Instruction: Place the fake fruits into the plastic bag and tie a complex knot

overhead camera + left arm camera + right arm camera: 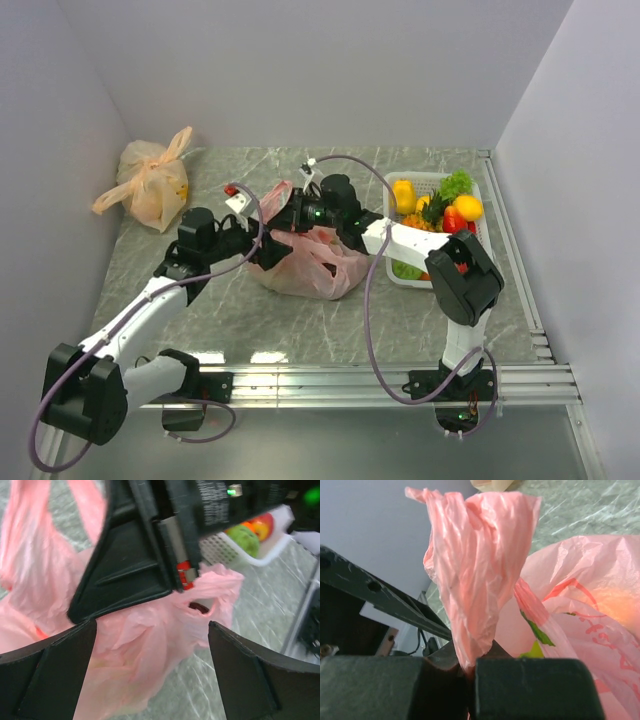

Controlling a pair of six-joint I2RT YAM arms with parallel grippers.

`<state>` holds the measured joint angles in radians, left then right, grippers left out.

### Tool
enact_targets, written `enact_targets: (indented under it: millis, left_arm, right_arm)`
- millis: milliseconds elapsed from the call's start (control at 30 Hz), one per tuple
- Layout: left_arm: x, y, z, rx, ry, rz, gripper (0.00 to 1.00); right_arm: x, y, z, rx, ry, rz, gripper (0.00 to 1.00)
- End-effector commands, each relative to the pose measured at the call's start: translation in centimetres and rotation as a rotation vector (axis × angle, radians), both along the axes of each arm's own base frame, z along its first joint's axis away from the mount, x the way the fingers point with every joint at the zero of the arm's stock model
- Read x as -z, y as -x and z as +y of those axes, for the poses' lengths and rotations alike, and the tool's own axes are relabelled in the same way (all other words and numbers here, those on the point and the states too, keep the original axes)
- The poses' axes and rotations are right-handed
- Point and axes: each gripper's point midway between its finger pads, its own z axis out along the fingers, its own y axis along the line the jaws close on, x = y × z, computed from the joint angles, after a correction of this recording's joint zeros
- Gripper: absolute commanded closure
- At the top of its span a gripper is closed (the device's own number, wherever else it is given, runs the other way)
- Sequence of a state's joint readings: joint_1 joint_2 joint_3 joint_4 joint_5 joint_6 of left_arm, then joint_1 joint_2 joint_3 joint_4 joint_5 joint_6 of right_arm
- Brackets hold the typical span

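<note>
Knot stage, probably: the bag (305,265) is sat mid-tabletop, with one handle (475,555) clamped by the right tool (470,670). The left tool (152,650) is spread wide at the bag's 9 o'clock. A second grip is called for next, though fruits (440,210) are seen in the basket (425,180) at 3 o'clock.

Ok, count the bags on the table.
2. The pink bag lies in the middle; the orange bag, knotted, sits in the far left corner. No others show.
</note>
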<state>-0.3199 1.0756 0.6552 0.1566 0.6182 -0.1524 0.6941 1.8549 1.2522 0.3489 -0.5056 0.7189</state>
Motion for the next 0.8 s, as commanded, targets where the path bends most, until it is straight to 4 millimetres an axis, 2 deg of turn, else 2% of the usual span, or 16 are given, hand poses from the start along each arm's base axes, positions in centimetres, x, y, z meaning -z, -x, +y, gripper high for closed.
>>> enact_targets:
  millis: [0, 33, 67, 167, 333, 367, 400, 500, 667, 767]
  left_arm:
    - [0.4, -2.8, 0.5, -0.156, 0.017, -0.008, 0.01]
    - [0.9, -4.4, 1.8, -0.267, -0.021, 0.02, 0.01]
    - [1.6, -5.2, 2.2, -0.299, -0.046, 0.042, 0.01]
    - [0.9, -6.5, 3.2, -0.372, -0.059, -0.008, 0.01]
    - [1.1, -5.8, 1.7, -0.28, -0.011, -0.053, 0.01]
    - [0.1, -5.4, 0.9, -0.231, 0.026, -0.094, 0.01]
    - [0.6, -4.8, 0.7, -0.207, 0.044, -0.094, 0.01]
    - [-0.4, -3.4, -0.5, -0.103, 0.088, -0.185, 0.01]
    - [0.0, -4.4, -0.8, -0.095, 0.074, -0.228, 0.01]
    - [0.2, -4.2, -1.4, -0.03, 0.053, -0.294, 0.11]
  right_arm:
    - [-5.3, -0.2, 0.3, 0.019, -0.086, -0.071, 1.0]
    - [-5.2, -0.1, 0.2, 0.02, -0.081, -0.07, 1.0]
    - [-5.4, -0.1, 0.1, 0.022, -0.083, -0.075, 1.0]
    - [-5.8, 0.2, -0.3, 0.023, -0.093, -0.08, 1.0]
    - [-6.4, 0.6, -0.2, 0.009, -0.12, -0.064, 1.0]
    - [-6.3, 0.7, -0.1, 0.007, -0.119, -0.058, 1.0]
    - [-6.3, 0.7, 0.0, 0.006, -0.119, -0.054, 1.0]
    - [-5.8, 0.8, 0.0, 0.008, -0.112, -0.033, 1.0]
    - [-5.5, 0.9, 0.0, 0.005, -0.115, -0.016, 1.0]
    - [-5.3, 1.3, 0.2, -0.015, -0.122, 0.004, 1.0]
